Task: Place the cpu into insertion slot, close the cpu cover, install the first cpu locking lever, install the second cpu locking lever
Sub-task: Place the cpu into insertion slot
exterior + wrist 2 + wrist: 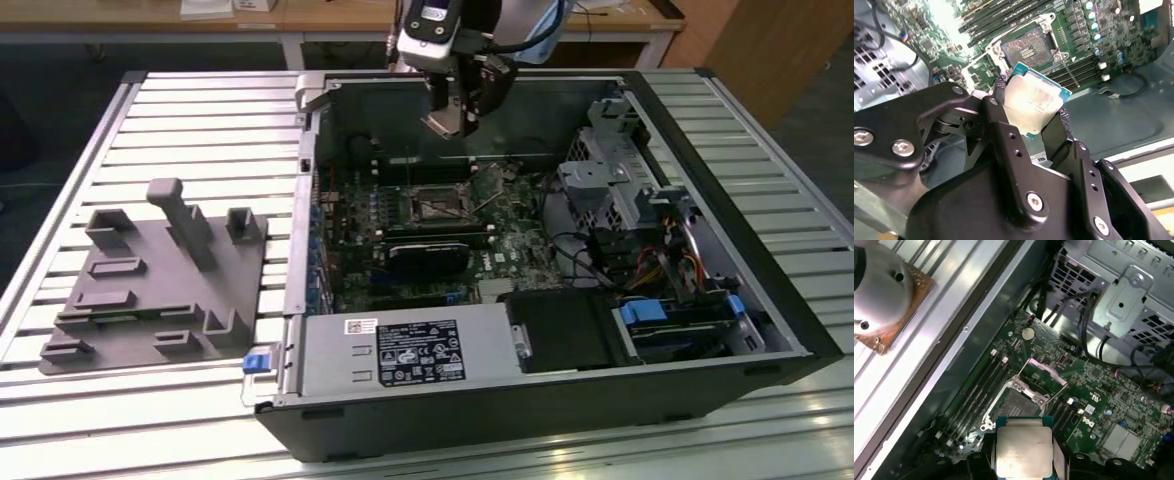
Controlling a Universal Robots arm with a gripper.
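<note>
The small, flat, square cpu w/ a silvery-grey metal top (1036, 102) is gripped at two opposite edges by the black gripper (1031, 99) – closed tight on it. It is held in the air above the open black computer case (534, 420). The small square insertion slot w/ a silvery metal rim (1016, 405) is seen below, not filled yet. The thin grey metal cpu cover (1046, 372) is flipped up beside it. The case is set on a slatted metal surface (200, 110).

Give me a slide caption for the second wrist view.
Gripper holding the cpu by its edges, the uncovered insertion slot on the board beyond.
</note>
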